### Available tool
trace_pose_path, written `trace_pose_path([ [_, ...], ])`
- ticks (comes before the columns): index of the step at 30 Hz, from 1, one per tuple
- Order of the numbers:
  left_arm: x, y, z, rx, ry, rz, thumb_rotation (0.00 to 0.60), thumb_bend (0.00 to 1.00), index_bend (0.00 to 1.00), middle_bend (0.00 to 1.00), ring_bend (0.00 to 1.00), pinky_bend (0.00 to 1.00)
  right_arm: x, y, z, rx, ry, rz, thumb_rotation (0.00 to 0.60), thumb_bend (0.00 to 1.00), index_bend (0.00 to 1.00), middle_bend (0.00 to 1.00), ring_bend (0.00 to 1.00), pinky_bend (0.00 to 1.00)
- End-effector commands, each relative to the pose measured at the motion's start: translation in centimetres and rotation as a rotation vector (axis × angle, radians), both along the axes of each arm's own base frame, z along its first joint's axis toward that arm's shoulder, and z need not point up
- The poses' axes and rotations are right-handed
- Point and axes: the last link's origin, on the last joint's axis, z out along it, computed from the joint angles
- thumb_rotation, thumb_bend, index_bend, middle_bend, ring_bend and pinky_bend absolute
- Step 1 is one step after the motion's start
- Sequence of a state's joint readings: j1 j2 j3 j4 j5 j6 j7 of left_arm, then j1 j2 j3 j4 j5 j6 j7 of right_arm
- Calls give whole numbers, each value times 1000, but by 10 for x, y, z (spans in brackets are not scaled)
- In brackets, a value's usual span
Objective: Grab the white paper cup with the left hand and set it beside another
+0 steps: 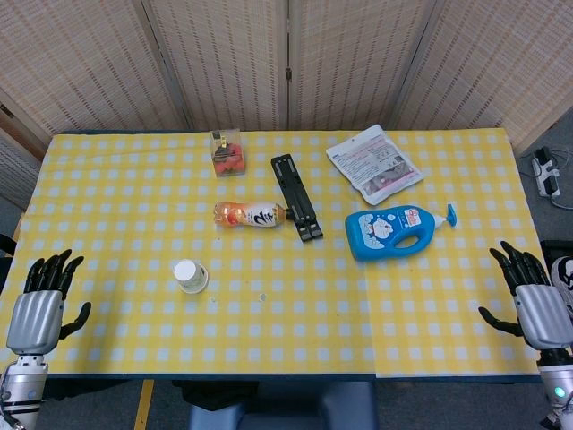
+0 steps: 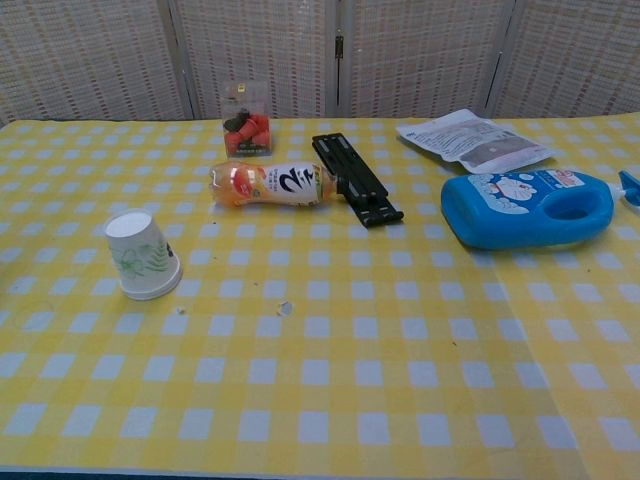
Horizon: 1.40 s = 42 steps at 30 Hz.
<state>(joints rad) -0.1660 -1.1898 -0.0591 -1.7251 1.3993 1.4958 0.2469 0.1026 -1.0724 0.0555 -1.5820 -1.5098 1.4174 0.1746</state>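
Observation:
A white paper cup (image 1: 191, 276) (image 2: 143, 255) with a green leaf print stands upside down on the yellow checked table (image 1: 286, 322), left of centre. My left hand (image 1: 40, 300) hovers at the table's left front edge, fingers spread, holding nothing, well to the left of the cup. My right hand (image 1: 535, 296) is at the right front edge, also spread and empty. Neither hand shows in the chest view.
A drink bottle (image 1: 250, 214) (image 2: 272, 185) lies on its side behind the cup. A black bar-shaped stand (image 1: 296, 196) (image 2: 356, 191), a clear box of red items (image 1: 227, 153) (image 2: 248, 130), a blue detergent bottle (image 1: 399, 230) (image 2: 530, 207) and a white packet (image 1: 373, 162) (image 2: 472, 139) lie farther back and right.

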Motion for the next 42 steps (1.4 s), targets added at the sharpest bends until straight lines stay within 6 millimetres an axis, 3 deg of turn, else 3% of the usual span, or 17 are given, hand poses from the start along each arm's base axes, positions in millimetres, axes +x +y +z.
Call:
trace_pose_path([
  [1,0,-1,-1,2,-3,-3,600,414,159,91,87,5,1,-2,1,5,4,11,600,263,0,0,30,0],
  [11,4,5,-7,-18,-1,-39,600,414,178,98,92,5,7,-4,3,1,11,36,600,263,0,0,28,0],
  [20,46,56,-17,-198,-29,-226,600,417,229,98,94,5,13,-6,8,-21,47,49,600,263,0,0,30,0],
  [27,71,91,-37,-357,44,-288,600,417,247,98,89,2,14,-4,12,-30,61,42,600,263,0,0,27,0],
  [33,80,106,-53,-443,103,-278,600,416,217,98,75,0,17,-5,20,-52,79,42,600,263,0,0,28,0],
  [42,81,114,-70,-504,123,-241,600,416,215,98,68,0,15,-6,19,-46,78,31,600,264,0,0,28,0],
])
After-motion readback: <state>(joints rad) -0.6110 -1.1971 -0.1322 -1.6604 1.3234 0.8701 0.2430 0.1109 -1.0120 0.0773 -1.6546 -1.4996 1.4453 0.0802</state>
